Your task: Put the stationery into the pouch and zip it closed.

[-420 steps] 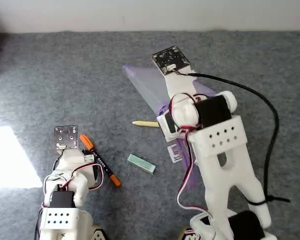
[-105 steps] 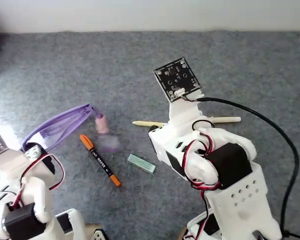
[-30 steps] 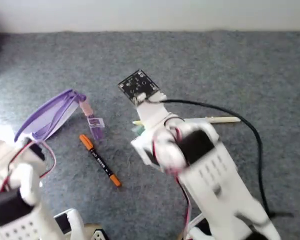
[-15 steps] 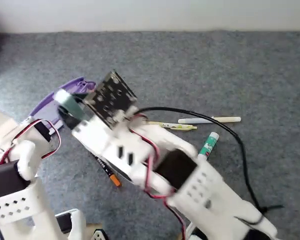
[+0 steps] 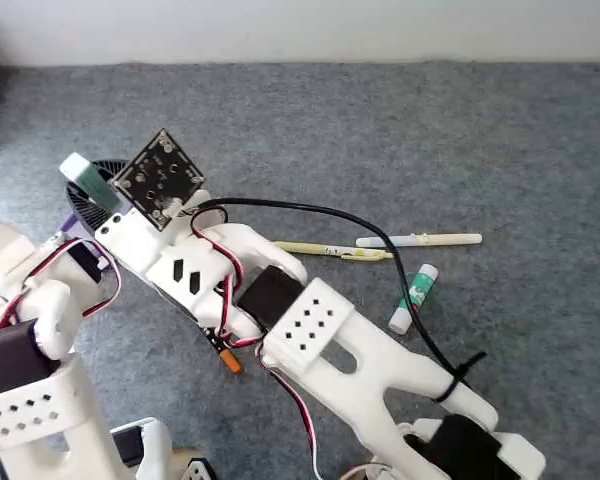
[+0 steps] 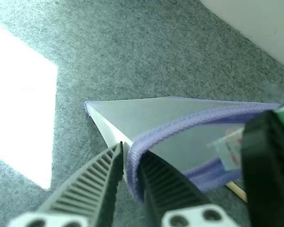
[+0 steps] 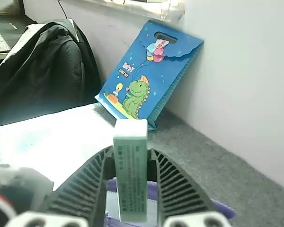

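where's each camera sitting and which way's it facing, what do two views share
High view: fixed overhead, looking down on the grey mat; shows left arm and right arm, which holds the eraser.
Left wrist view: on that wrist, looking along the left claw at the pouch it grips.
Right wrist view: on that wrist, looking past the right claw toward a wall and blue gift bag.
Shared: the eraser, in high and right wrist views.

You have soft, even daylight over the mat [image 5: 480,130] in the high view, with faint shadows under the arms [image 5: 360,350]. In both wrist views a bright patch [image 6: 19,109] glares white on it.
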